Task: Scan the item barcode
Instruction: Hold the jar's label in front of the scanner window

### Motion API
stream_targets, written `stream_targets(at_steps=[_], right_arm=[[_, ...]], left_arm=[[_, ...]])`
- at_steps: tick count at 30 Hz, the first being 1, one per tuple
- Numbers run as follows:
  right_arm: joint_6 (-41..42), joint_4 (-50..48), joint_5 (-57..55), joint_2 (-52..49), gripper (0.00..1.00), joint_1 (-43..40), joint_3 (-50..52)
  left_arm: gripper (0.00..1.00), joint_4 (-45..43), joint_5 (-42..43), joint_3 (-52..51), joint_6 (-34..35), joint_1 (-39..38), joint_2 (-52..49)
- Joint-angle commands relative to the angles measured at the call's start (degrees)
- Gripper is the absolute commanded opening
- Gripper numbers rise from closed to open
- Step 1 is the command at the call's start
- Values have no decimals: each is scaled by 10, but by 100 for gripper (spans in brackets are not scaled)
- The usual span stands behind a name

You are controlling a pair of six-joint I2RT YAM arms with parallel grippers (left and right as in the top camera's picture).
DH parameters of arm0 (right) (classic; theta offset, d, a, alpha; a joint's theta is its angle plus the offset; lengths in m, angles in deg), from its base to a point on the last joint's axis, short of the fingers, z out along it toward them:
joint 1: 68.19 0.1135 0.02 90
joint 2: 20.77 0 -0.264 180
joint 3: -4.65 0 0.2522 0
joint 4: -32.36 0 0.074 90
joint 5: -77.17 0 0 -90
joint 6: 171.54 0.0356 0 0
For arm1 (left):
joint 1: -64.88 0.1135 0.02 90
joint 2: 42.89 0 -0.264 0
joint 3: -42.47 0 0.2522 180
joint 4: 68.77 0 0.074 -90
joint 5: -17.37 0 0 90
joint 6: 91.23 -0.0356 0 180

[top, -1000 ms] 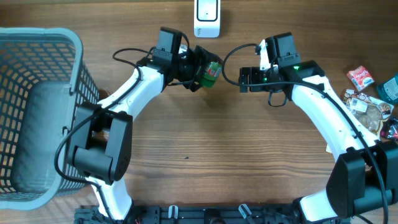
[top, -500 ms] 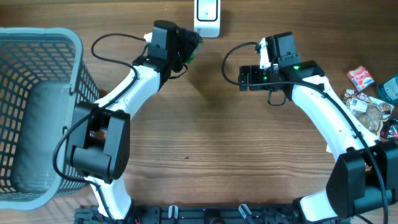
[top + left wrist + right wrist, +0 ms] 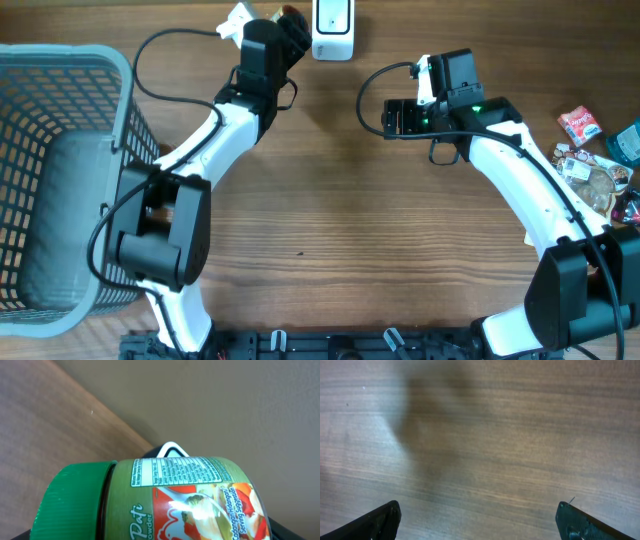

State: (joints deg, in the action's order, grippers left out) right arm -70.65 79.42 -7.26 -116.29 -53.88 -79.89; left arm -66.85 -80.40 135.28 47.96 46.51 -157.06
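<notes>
- The basket (image 3: 60, 150) stands at the far left, well apart from the action.
- The left jaws grip the green-lidded jar (image 3: 175, 495), which is lifted off the desk (image 3: 330, 230), lying on its side just beside the scanner (image 3: 332, 25).
- The pick-up looks done. No barcode shows on the jar's visible face, so a successful scan cannot be confirmed.
- The right jaws hang wide open and empty over bare wood.
- Snack packets (image 3: 590, 165) lie at the far right.
</notes>
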Motion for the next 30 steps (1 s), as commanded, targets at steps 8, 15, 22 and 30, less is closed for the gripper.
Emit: stream_targets(at_steps=[8, 15, 22, 30], right_arm=[[-8, -48, 9, 0, 100, -27, -11], [-20, -58, 9, -10, 100, -72, -11], [-36, -58, 56, -34, 100, -105, -11], [-54, -70, 81, -44, 100, -110, -11]], left_arm=[[79, 13, -59, 161, -171, -36, -115], [79, -39, -131, 171, -290, -73, -139], [79, -106, -163, 171, -313, -84, -169], [78, -163, -170, 171, -370, -83, -205]])
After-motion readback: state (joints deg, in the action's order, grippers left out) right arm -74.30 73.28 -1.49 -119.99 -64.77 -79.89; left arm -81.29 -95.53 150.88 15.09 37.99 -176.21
